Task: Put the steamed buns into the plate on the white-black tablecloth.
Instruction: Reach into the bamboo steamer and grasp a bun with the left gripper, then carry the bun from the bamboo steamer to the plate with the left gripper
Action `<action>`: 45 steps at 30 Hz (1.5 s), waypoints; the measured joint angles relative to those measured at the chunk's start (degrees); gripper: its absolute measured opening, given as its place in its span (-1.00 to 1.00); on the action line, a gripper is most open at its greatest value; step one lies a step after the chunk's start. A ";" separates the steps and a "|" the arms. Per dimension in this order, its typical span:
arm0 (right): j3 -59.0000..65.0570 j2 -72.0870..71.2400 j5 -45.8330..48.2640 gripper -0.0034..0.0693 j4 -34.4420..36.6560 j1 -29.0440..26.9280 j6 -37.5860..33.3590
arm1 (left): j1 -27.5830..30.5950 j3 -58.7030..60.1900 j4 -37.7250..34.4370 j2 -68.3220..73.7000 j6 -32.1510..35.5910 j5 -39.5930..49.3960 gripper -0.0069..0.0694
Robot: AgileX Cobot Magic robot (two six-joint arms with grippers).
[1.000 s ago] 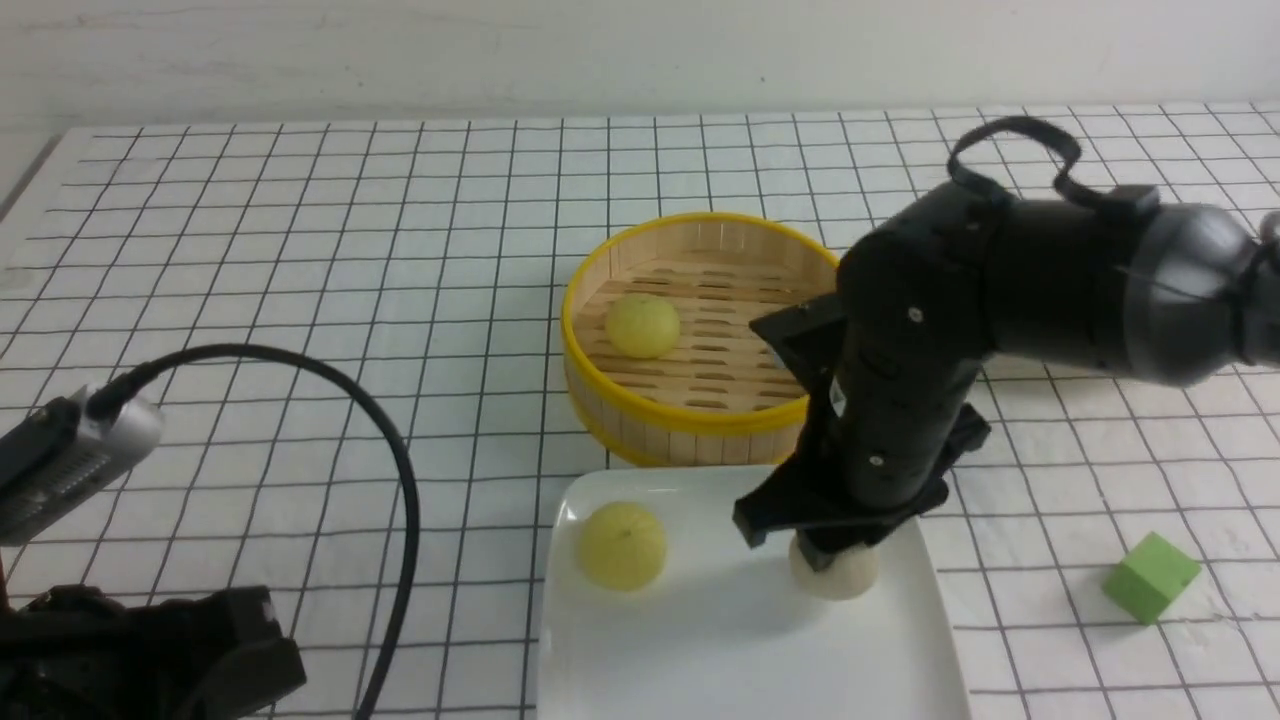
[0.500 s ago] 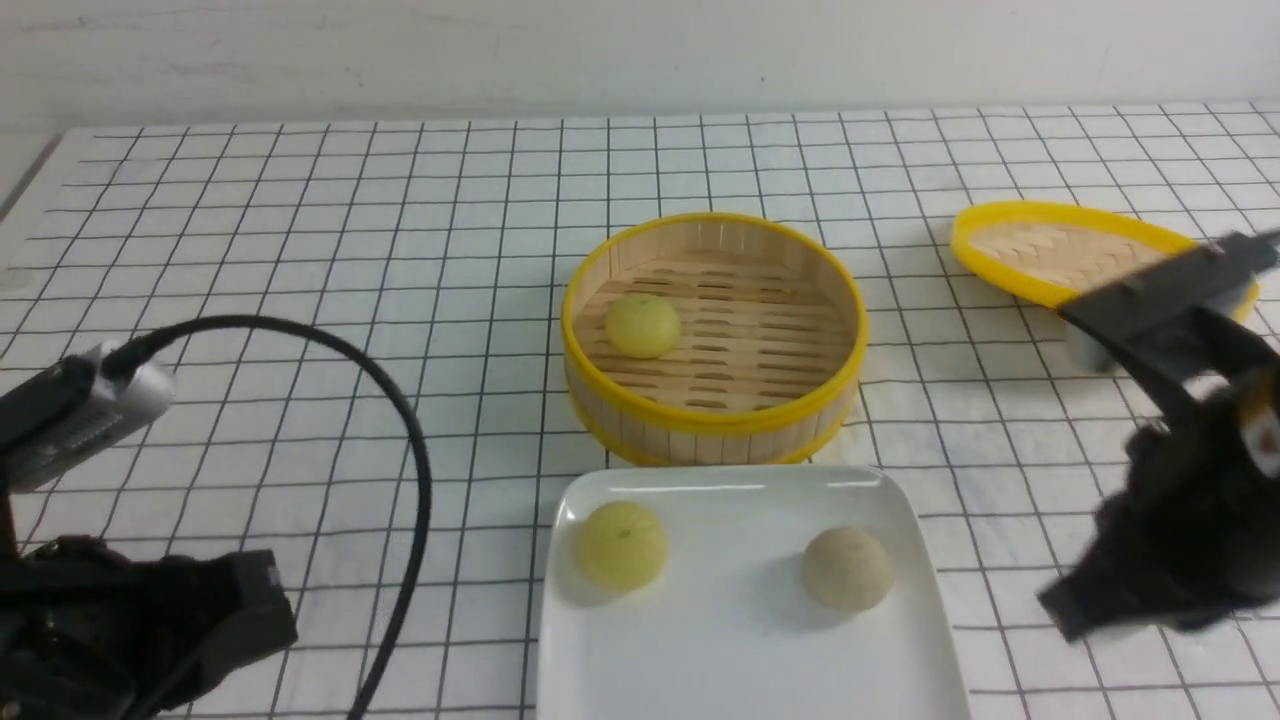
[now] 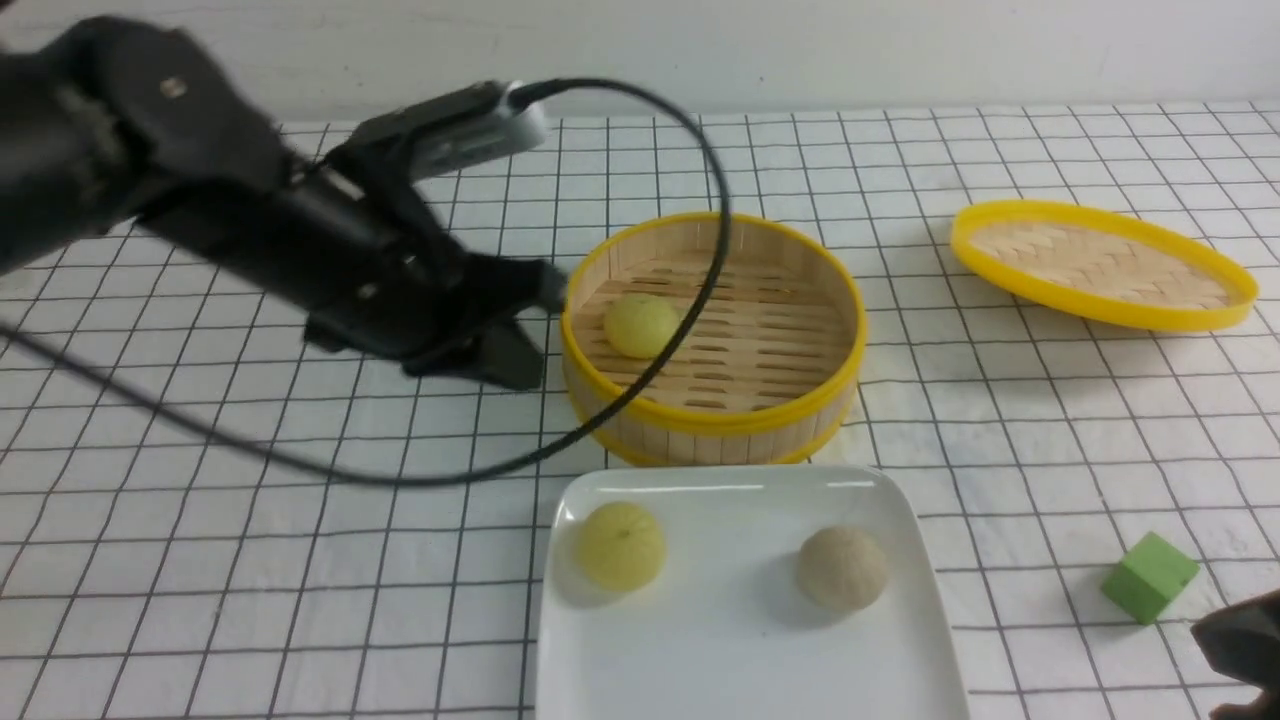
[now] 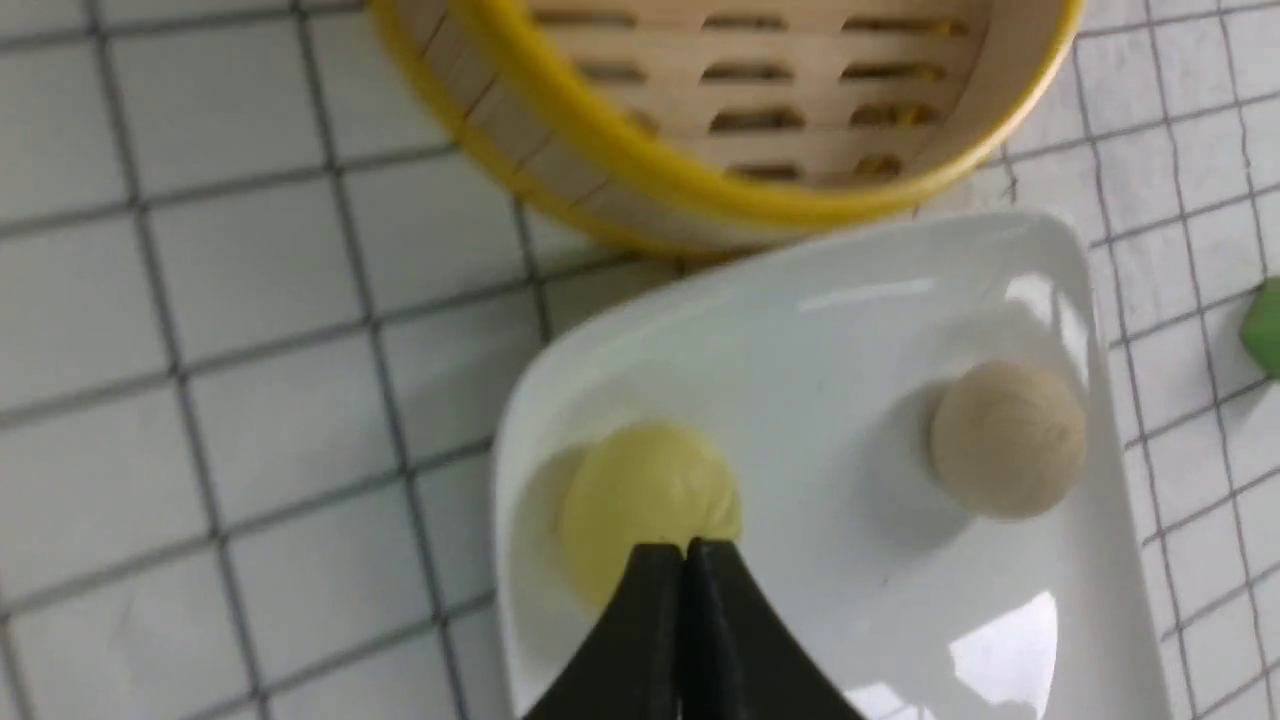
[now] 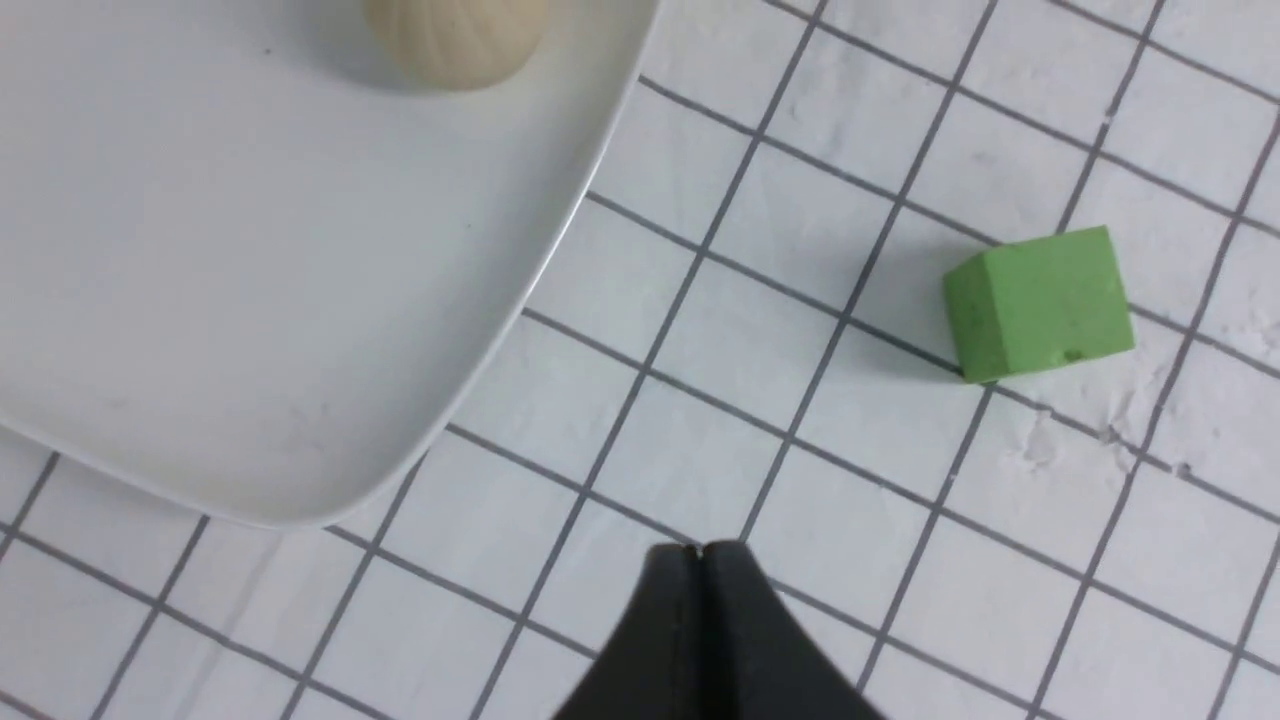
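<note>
One pale yellow steamed bun (image 3: 641, 325) lies in the bamboo steamer (image 3: 712, 420). A second yellow bun (image 3: 621, 545) and the beige-grey bun (image 3: 842, 568) lie on the white square plate (image 3: 750, 650) on the white-black tablecloth (image 3: 250, 520). My left gripper (image 3: 520, 350) hangs raised just left of the steamer. In the left wrist view its fingertips (image 4: 685, 548) are shut and empty, seen over the yellow bun (image 4: 650, 490) on the plate (image 4: 800, 330). My right gripper (image 5: 697, 550) is shut and empty over the cloth beside the plate's corner (image 5: 250, 300); it barely shows at the front view's lower right (image 3: 1240, 640).
The yellow-rimmed woven lid (image 3: 1100, 262) lies at the back right. A green cube (image 3: 1150, 577) sits right of the plate, also in the right wrist view (image 5: 1040, 303). The left arm's cable (image 3: 700, 250) loops over the steamer.
The right arm let go of the beige bun on the plate and withdrew to the lower right. The left arm rose from the lower left and swung toward the steamer.
</note>
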 joint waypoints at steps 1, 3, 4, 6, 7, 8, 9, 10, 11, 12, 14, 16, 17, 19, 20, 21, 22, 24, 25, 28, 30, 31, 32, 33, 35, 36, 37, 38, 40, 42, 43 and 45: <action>0.11 0.00 -0.06 -0.94 -0.05 0.00 0.00 | -1.02 -4.53 1.02 3.68 -1.76 0.30 -0.64; 0.11 0.00 -0.30 -0.94 -0.05 0.00 0.00 | -2.03 -11.18 3.20 9.02 -3.60 1.33 -0.48; 0.11 0.00 -0.53 -0.94 -0.05 0.00 0.00 | -2.84 -15.50 4.86 12.43 -4.95 2.57 -0.35; 0.11 0.00 -0.82 -0.94 -0.05 0.00 0.00 | -3.76 -21.08 6.77 16.26 -5.92 4.40 -0.19; 0.11 0.00 -0.94 -0.94 -0.05 0.00 0.00 | -4.66 -25.14 8.50 19.94 -6.28 5.85 -0.03; 0.11 0.00 -1.01 -0.94 -0.05 0.00 0.00 | -5.11 -26.47 8.96 20.97 -6.64 6.33 0.01; 0.11 0.00 -1.14 -0.93 -0.10 0.00 0.00 | -6.19 -31.67 11.29 24.91 -6.64 8.38 0.16; 0.11 0.00 -1.15 -0.93 -0.11 0.00 0.00 | -6.93 -34.80 13.10 27.23 -6.64 9.62 0.23; 0.11 0.00 -1.20 -0.93 -0.11 0.00 0.00 | -7.66 -37.21 14.78 29.01 -6.64 10.57 0.27; 0.11 0.00 -1.20 -0.93 -0.19 0.00 0.00 | -7.66 -37.78 15.25 29.45 -6.64 10.82 0.28; 0.11 0.00 -1.20 -0.92 -0.19 0.00 0.00 | -9.29 -43.90 20.54 34.01 -6.64 12.96 0.33; 0.11 0.00 -1.20 -0.92 -0.19 0.00 0.00 | -10.20 -47.70 26.17 37.08 -6.64 13.86 0.32; 0.11 0.00 -1.20 -0.92 -0.19 0.00 0.00 | -10.28 -47.96 26.56 37.08 -6.64 13.90 0.32; 0.11 0.00 -1.20 -0.92 -0.19 0.00 0.00 | -11.34 -49.71 31.41 39.48 -7.22 14.06 0.23; 0.11 0.00 -1.20 -0.91 -0.19 0.00 0.00 | -11.34 -49.77 31.75 39.62 -7.22 14.20 0.22; 0.11 0.00 -1.20 -0.91 -0.19 0.00 0.00 | -11.94 -49.98 34.00 40.39 -8.29 14.72 0.10; 0.11 0.00 -1.20 -0.91 -0.19 0.00 0.00 | -12.28 -49.98 34.80 40.69 -9.09 15.06 -0.01; 0.11 0.00 -1.20 -0.91 -0.19 0.00 0.00 | -12.92 -50.23 36.38 41.07 -10.04 16.17 -0.35; 0.11 0.00 -1.20 -0.90 -0.19 0.00 0.00 | -13.06 -50.35 36.54 41.07 -10.18 16.74 -0.48; 0.11 0.00 -1.20 -0.90 -0.19 0.00 0.00 | -13.19 -51.21 35.63 40.54 -10.46 18.65 -0.74; 0.11 0.00 -1.20 -0.89 -0.19 0.00 0.00 | -13.19 -52.85 32.92 39.00 -10.58 21.14 -0.76; 0.11 0.00 -1.20 -0.89 -0.19 0.00 0.00 | -13.19 -53.55 31.82 38.07 -10.59 22.08 -0.76; 0.11 0.00 -1.20 -0.89 -0.19 0.00 0.00 | -13.19 -54.30 30.68 37.19 -10.59 22.72 -0.76; 0.11 0.00 -1.20 -0.89 -0.19 0.00 0.00 | -13.19 -55.03 29.59 35.50 -10.59 22.78 -0.76; 0.11 0.00 -1.20 -0.88 -0.19 0.00 0.00 | -13.19 -55.60 28.75 32.53 -10.54 22.71 -0.76; 0.11 0.00 -1.02 -0.88 -0.08 0.00 0.00 | -13.19 -55.96 28.44 28.95 -10.41 22.79 -0.76; 0.11 0.00 -0.97 -0.88 -0.08 0.00 0.00 | -13.19 -55.96 28.37 27.16 -10.41 22.79 -0.76; 0.11 0.00 -0.75 -0.87 -0.08 0.00 0.00 | -13.19 -54.76 27.80 24.04 -10.41 22.79 -0.76; 0.11 0.00 -0.31 -0.87 -0.04 0.00 0.00 | -13.19 -51.27 25.91 19.96 -10.47 22.79 -0.76; 0.11 -0.28 0.23 -0.87 -0.04 0.00 0.00 | -13.19 -44.82 22.81 16.51 -10.47 22.84 -0.76; 0.11 -0.69 0.39 -0.87 -0.04 0.00 0.00 | -13.19 -40.37 20.75 14.30 -10.47 22.84 -0.76; 0.11 -1.77 0.50 -0.87 -0.04 0.00 0.00 | -13.19 -32.61 17.52 12.15 -10.47 22.84 -0.76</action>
